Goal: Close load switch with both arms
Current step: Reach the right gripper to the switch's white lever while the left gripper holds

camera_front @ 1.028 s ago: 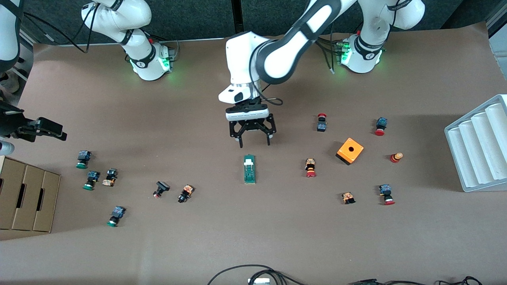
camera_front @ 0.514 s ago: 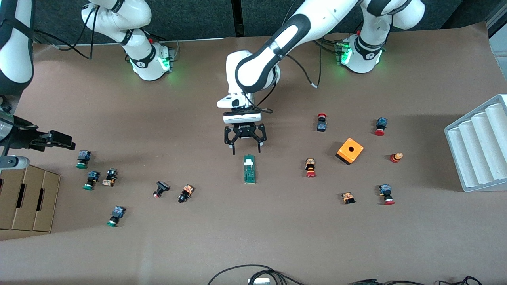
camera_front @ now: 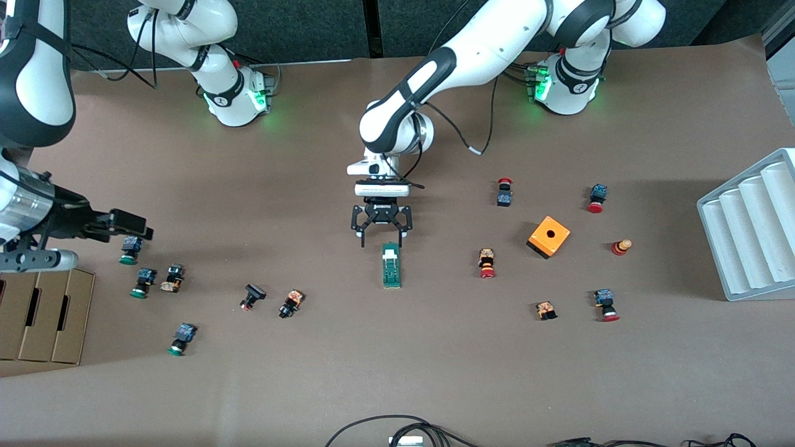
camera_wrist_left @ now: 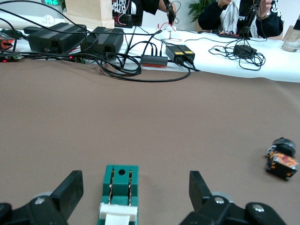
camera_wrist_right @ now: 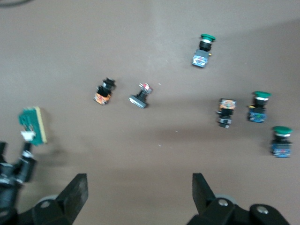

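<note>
Step in hand: you had the approach under way; the switch was not yet gripped, its white slider not yet pushed.
Load switch: the load switch (camera_front: 391, 265) lay flat near the middle of the table (camera_front: 397, 372), well apart from every edge, its white-slider end pointing toward the robots' edge.
Left gripper: your left gripper (camera_front: 380, 238) hung just over the switch's white-slider end; fingers spread wide, holding nothing; in the left wrist view the switch (camera_wrist_left: 120, 194) sat between the two fingers (camera_wrist_left: 70, 190), apart from both.
Right gripper: your right gripper (camera_front: 127, 224) hung over the green-capped buttons (camera_front: 129, 249) near the table edge at the right arm's end; fingers (camera_wrist_right: 75, 194) released, empty; well apart from the switch.
Next move: I judged you needed to lower the left gripper to brace the body, then bring the right arm across to press the slider.
Open room: bare table lay all round the switch; the nearest buttons (camera_front: 291, 303) and the orange cube (camera_front: 549, 236) stood well apart; cardboard boxes (camera_front: 43, 315) sat at the corner under the right arm.
</note>
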Available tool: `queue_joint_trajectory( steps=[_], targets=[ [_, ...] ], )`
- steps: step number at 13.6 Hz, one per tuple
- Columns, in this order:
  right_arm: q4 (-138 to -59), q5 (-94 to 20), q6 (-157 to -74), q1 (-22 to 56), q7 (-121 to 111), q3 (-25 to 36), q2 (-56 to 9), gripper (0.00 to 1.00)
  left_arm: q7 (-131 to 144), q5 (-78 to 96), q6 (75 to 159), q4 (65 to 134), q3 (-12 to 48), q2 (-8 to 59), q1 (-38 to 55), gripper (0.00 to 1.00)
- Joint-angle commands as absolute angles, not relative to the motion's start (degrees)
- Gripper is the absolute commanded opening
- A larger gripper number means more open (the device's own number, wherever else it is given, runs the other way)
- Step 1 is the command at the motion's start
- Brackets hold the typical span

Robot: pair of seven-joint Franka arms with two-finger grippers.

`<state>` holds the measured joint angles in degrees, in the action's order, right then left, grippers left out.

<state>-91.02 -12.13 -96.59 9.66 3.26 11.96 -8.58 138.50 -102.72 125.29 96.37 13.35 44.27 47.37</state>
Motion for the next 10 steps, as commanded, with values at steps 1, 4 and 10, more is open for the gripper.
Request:
queue_joint_trajectory(
  steps=[1, 4, 10],
  targets=[
    [-90.09, -15.2, -100.88, 13.17, 12.79, 12.3, -11.94, 0.99, 141.15, -105.99, 121.57, 94.13, 13.01, 48.33, 48.51, 1.0],
    [-85.01, -20.55, -103.27, 16.6, 26.5, 12.3, -18.08, 0.99, 141.24, -107.05, 118.32, 92.38, 13.01, 51.23, 49.21, 1.0],
    [-83.14, -23.72, -115.29, 28.81, 55.15, 12.3, -24.78, 0.99, 144.57, -111.43, 113.47, 89.92, 13.01, 55.1, 50.1, 1.0]
  ],
)
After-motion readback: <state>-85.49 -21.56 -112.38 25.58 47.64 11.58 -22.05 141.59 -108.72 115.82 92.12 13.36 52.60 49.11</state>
